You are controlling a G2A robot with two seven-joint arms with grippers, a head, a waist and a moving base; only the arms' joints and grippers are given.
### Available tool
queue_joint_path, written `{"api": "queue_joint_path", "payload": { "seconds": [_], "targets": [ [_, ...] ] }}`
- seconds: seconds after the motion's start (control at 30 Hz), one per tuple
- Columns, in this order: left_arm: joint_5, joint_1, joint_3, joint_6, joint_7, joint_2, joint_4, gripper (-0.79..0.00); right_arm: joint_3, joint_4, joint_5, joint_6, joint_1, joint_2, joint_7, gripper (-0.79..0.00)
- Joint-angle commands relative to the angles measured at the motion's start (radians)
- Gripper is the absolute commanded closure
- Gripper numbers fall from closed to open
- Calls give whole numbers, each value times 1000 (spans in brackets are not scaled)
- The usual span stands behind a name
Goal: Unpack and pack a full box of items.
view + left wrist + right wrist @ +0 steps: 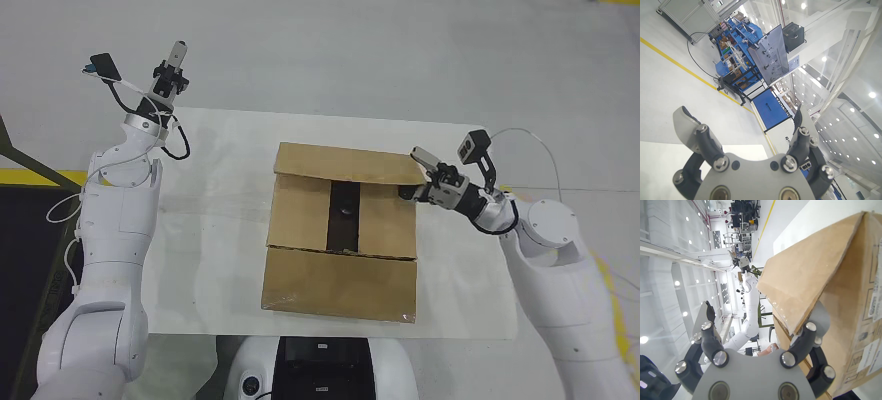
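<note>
A brown cardboard box (340, 230) sits mid-table. Its top flaps are nearly shut, leaving a dark gap (343, 215) down the middle where something dark lies inside. My right gripper (415, 175) is open at the box's far right corner. In the right wrist view the raised flap (802, 279) has its corner resting against one finger (817, 317), while the other finger (705, 313) stands free in the air, with the right gripper (761, 311) beside the box wall (853, 306). My left gripper (178, 50) (740, 113) is open and empty, held high beyond the table's far left corner.
The white table (215, 250) has free surface on the left of the box and a narrower strip on the right. A yellow floor line (40, 177) and a dark floor area lie off the left edge.
</note>
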Motion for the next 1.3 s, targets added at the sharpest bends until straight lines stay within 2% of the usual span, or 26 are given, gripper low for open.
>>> {"api": "queue_joint_path", "payload": {
  "seconds": [0.0, 0.23, 0.93, 1.27],
  "targets": [
    [0, 0, 0, 0, 0, 0, 0, -785, -2, -3, 1, 4, 9, -1, -4, -785],
    [0, 0, 0, 0, 0, 0, 0, -785, -12, 11, 27, 9, 41, -5, -12, -785],
    [0, 0, 0, 0, 0, 0, 0, -785, -16, 13, 59, 11, 39, -7, -10, -785],
    [0, 0, 0, 0, 0, 0, 0, -785, -76, 154, 97, -17, 178, -25, 38, -785]
  ]
}}
